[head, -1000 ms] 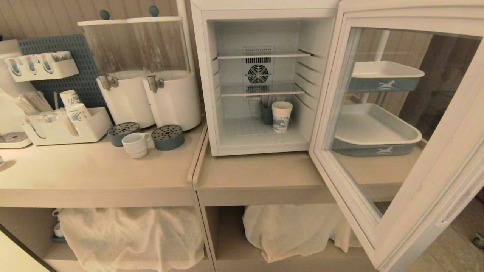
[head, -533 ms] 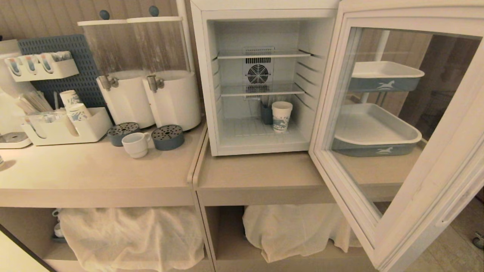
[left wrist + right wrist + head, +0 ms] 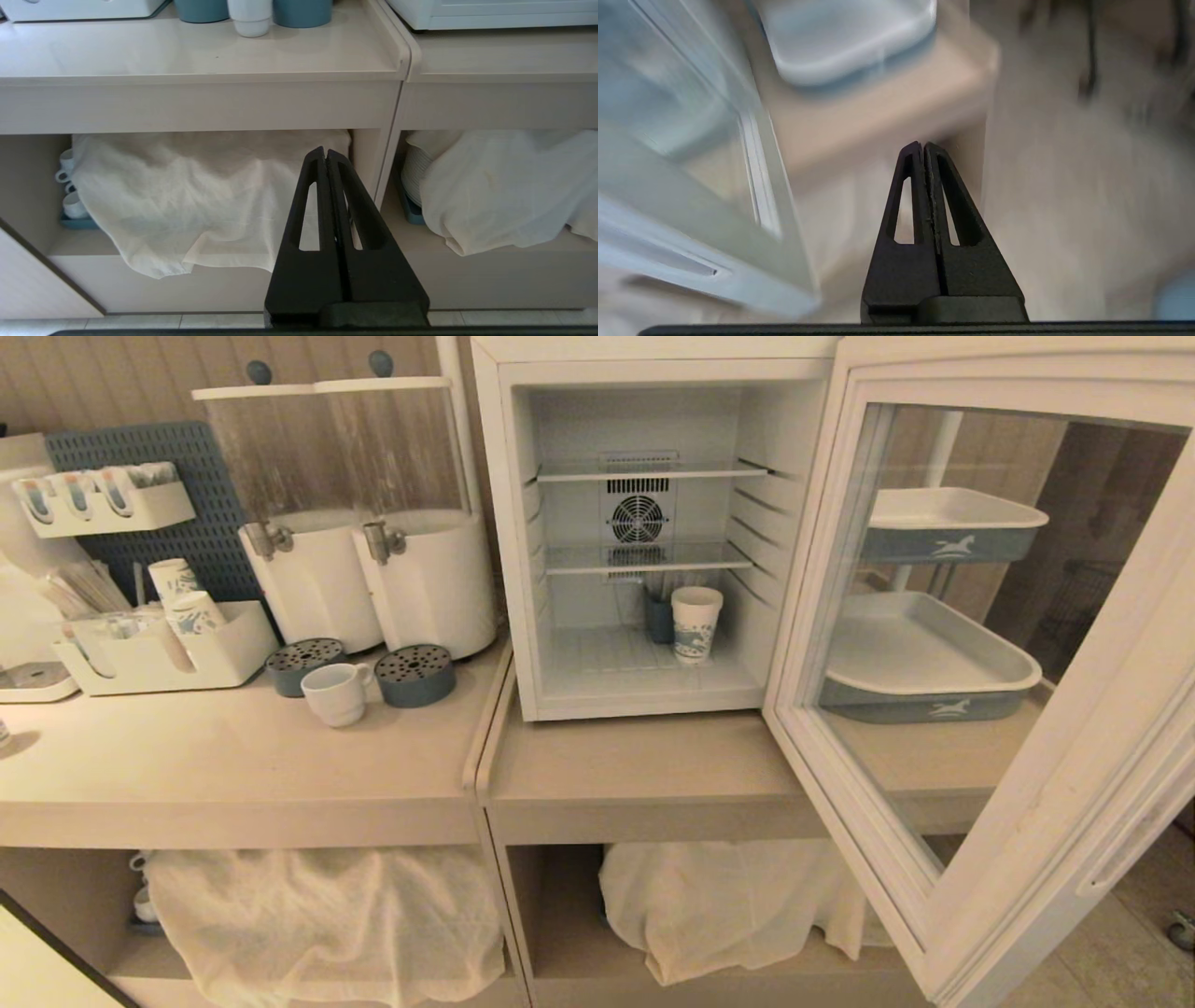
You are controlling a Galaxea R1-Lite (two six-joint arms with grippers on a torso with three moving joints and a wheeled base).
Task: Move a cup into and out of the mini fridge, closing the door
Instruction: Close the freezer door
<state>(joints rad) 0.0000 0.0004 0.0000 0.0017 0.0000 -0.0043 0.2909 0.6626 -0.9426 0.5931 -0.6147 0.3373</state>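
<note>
The small white cup [image 3: 333, 693] with a side handle stands on the left counter in front of two blue drip trays; its base also shows in the left wrist view as the cup [image 3: 250, 17]. The mini fridge [image 3: 644, 537] sits on the lower counter with its glass door [image 3: 990, 653] swung wide open toward me on the right. Neither arm shows in the head view. My left gripper [image 3: 325, 151] is shut and empty, low before the cloth-covered shelf. My right gripper [image 3: 923, 145] is shut and empty, beside the open door's edge [image 3: 756, 200].
A patterned paper cup [image 3: 695, 622] and a dark holder [image 3: 658, 616] stand on the fridge floor. Two drink dispensers [image 3: 369, 523] and an organiser [image 3: 154, 653] with paper cups line the left counter. Trays [image 3: 924, 658] sit behind the door. White cloths [image 3: 322, 919] cover the lower shelves.
Nothing has moved in the head view; the cup, fridge and door stand as before.
</note>
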